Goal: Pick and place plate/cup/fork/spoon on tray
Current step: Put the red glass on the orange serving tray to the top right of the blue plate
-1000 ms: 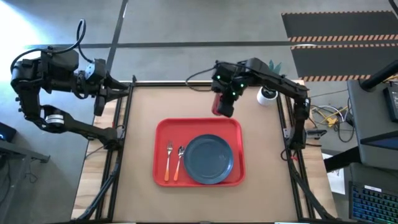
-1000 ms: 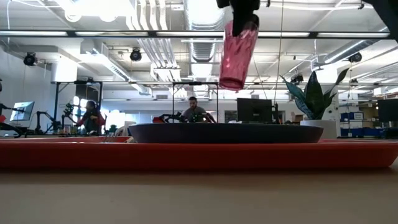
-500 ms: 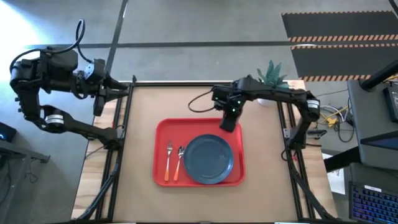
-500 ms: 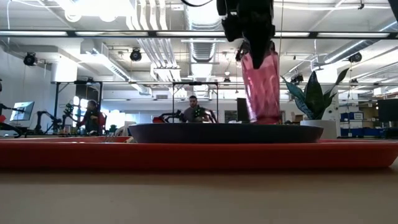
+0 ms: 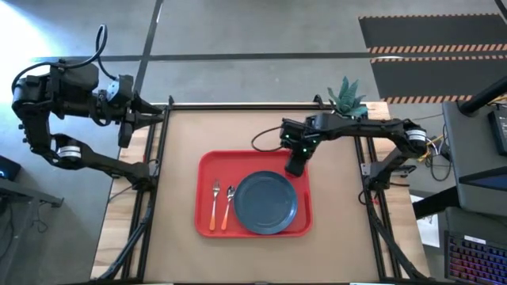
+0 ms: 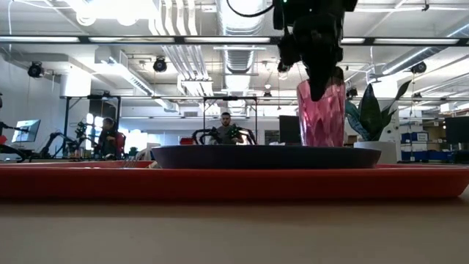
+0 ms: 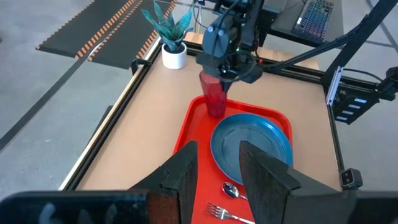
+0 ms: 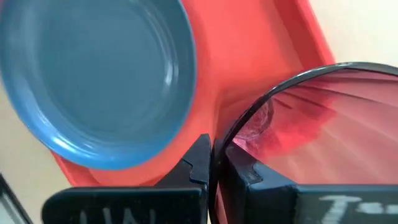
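The red tray [image 5: 207,169] lies mid-table and carries the blue-grey plate [image 5: 266,203], the fork [image 5: 215,204] and the spoon [image 5: 228,204]. The dark red cup [image 7: 214,96] stands upright at the tray's far right corner, beside the plate [image 8: 93,74]. My right gripper [image 5: 295,162] is over the cup and shut on it. In the low view the plate [image 6: 264,155] hides the cup's [image 6: 321,114] base. I cannot tell whether the base touches the tray. My left gripper [image 7: 217,180] waits open, raised beyond the table's far left corner. My right gripper holds the cup by its rim [image 8: 219,138], on the side toward the plate. One finger [image 8: 249,174] is inside the cup and the other [image 8: 194,163] outside. The fingers come from above, slanting down. The cup hangs upright below them, over the tray's corner.
A green plant in a white pot [image 5: 344,99] stands at the table's far right corner, just beyond the right arm. Bare tabletop [image 5: 182,142] lies around the tray.
My right gripper has come down with the cup and moved toward the table's right and near edges, from above the tray's far rim to its far right corner. The cup, tilted before, now stands upright, low beside the plate.
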Available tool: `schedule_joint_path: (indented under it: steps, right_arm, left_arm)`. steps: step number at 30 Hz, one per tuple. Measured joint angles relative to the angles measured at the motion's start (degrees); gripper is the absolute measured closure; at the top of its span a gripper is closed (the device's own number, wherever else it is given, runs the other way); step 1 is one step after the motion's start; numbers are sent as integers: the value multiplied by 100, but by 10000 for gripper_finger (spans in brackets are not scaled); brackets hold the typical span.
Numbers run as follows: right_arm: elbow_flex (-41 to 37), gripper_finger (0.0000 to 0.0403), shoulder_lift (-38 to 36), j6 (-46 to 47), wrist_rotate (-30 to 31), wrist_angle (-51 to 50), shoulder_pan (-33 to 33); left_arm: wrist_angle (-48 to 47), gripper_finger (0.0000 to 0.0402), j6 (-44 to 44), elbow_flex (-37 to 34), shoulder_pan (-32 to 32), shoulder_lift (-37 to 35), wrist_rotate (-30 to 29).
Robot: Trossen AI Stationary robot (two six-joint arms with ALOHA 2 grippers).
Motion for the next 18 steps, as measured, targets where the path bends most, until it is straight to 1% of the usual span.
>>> schedule_joint_path:
  steps: [4, 8, 18]
  right_arm:
    - [-354, 394, -169, 144, -84, 737, 61]
    - [-500, 394, -232, 212, -79, 1007, 73]
    - [-519, 394, -224, 185, -88, 1026, 73]
  left_arm:
    - [-1, 301, 0, 0, 0, 3, 1]
    - [-2, 301, 0, 0, -2, 31, 0]
    - [-2, 301, 0, 0, 0, 90, 2]
